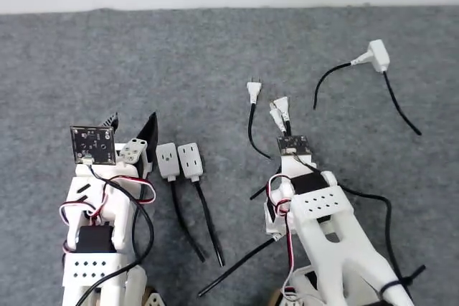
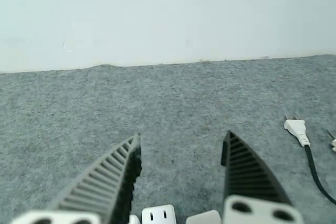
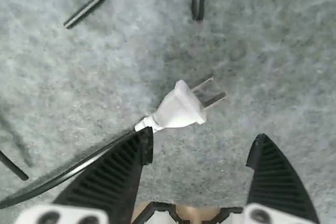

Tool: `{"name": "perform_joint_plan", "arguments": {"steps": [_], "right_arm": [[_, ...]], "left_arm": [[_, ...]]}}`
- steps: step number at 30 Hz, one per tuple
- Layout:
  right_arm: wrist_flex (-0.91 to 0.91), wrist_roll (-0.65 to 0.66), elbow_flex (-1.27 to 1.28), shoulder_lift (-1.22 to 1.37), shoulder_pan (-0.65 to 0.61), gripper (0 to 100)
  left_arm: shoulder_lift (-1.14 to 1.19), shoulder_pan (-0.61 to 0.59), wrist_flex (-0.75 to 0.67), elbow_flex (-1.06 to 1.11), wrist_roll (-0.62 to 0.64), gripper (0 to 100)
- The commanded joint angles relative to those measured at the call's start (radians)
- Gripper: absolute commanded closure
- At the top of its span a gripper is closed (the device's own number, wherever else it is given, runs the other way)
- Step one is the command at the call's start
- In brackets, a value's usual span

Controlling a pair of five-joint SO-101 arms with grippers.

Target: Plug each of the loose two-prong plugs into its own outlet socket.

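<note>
High view shows the grey counter (image 1: 86, 69) with the first socket (image 1: 167, 160) and the second socket (image 1: 190, 160) lying side by side, nearly touching. They are just beside the left hand (image 1: 133, 124), whose dark fingers stand spread with nothing between them. Loose plugs lie apart from the sockets: the lone plug (image 1: 253, 89) and the closest plug (image 1: 281, 105) just ahead of the right arm (image 1: 323, 213). The far plug (image 1: 377, 55) well off to the right is already in a third socket. The arm's camera board covers its fingers here, and the white shapes ahead of it overlap, so I cannot tell whether one plug or two lie there. Left wrist view has the left hand part open and empty. The sockets peek in close to its fingers, cut off at the frame edge, so their slots barely show. Right wrist view puts the right hand (image 3: 203, 136) wide open, holding nothing, with the closest plug (image 3: 181, 109) on the counter just ahead of its fingertips. The plug's cable passes under one finger and out of frame. These plugs look light, hard and smooth, likely to skid or swivel on their springy cables. I would pinch the body across its flat sides, behind the prongs, never on the thin metal. The sockets seem equally light and would probably slide unless held.
</note>
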Motion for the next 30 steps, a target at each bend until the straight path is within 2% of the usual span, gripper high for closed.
{"name": "perform_joint_plan", "arguments": {"steps": [1,5,8,13,15,17,18,20,22,27,30], "right_arm": [[-0.091,-0.006,0.032,-0.01,0.002,71.5],[-0.274,-0.014,0.155,-0.01,0.001,71.5],[-0.375,-0.057,0.226,-0.01,-0.047,71.5],[-0.387,-0.078,0.224,-0.01,-0.068,73.4],[-0.387,-0.078,0.224,-0.012,-0.065,82.6],[-0.392,-0.072,0.224,-0.012,-0.064,98.0],[-0.392,-0.054,0.224,-0.012,-0.064,99.8],[-0.392,-0.031,0.224,-0.012,-0.062,95.1],[-0.392,-0.028,0.224,-0.021,-0.062,99.8],[-0.381,-0.028,0.206,-0.022,-0.061,99.1],[-0.315,-0.028,0.149,-0.022,-0.041,99.1]], "left_arm": [[-0.011,0.009,-0.031,-0.002,0.0,75],[-0.011,0.009,-0.031,-0.002,0.0,75],[-0.011,0.009,-0.031,-0.002,0.0,75],[-0.011,0.009,-0.031,-0.002,0.0,75],[-0.011,0.009,-0.031,-0.002,0.0,75],[-0.011,0.009,-0.031,-0.002,0.0,75],[-0.011,0.009,-0.031,-0.002,0.0,75],[-0.011,0.009,-0.031,-0.002,0.0,75],[-0.011,0.009,-0.031,-0.002,0.0,75],[-0.011,0.009,-0.031,-0.002,0.0,75],[-0.011,0.009,-0.031,-0.002,0.0,75]]}}
